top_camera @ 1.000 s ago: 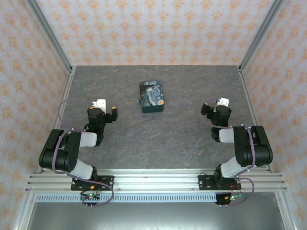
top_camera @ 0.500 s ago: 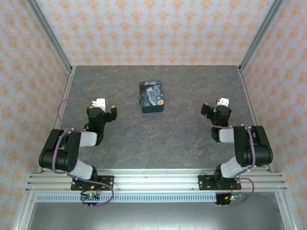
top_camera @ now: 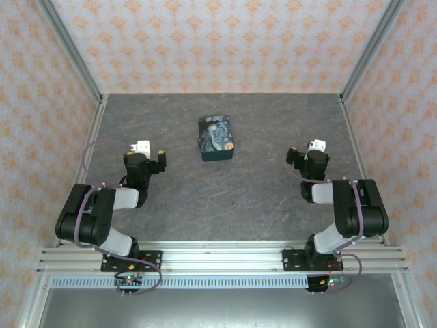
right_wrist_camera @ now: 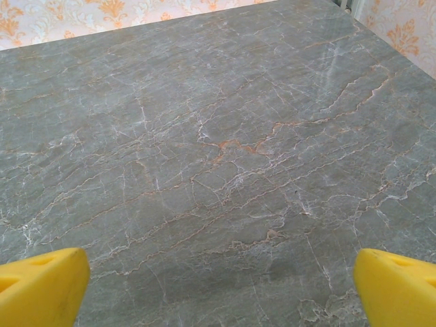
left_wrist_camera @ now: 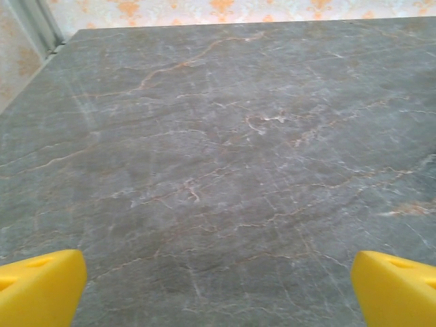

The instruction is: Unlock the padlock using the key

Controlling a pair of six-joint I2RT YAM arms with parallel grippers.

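The padlock and the key are out of view. A closed dark blue box with a swirling painted pattern point(top_camera: 216, 137) lies at the table's centre, between the two grippers. My left gripper point(top_camera: 145, 157) hovers low over the left half of the table, open wide; its yellow fingertips point(left_wrist_camera: 41, 286) frame bare stone in the left wrist view. My right gripper point(top_camera: 307, 157) stands over the right half, open just as wide. In the right wrist view its yellow fingertips point(right_wrist_camera: 395, 286) have nothing between them.
The grey marbled tabletop point(top_camera: 273, 123) is fenced by patterned walls and metal posts point(top_camera: 72, 51). A tiny dark speck point(top_camera: 234, 203) lies on the table in front of the box, too small to identify.
The left gripper has shifted slightly to the left. The right arm and the box have not moved.
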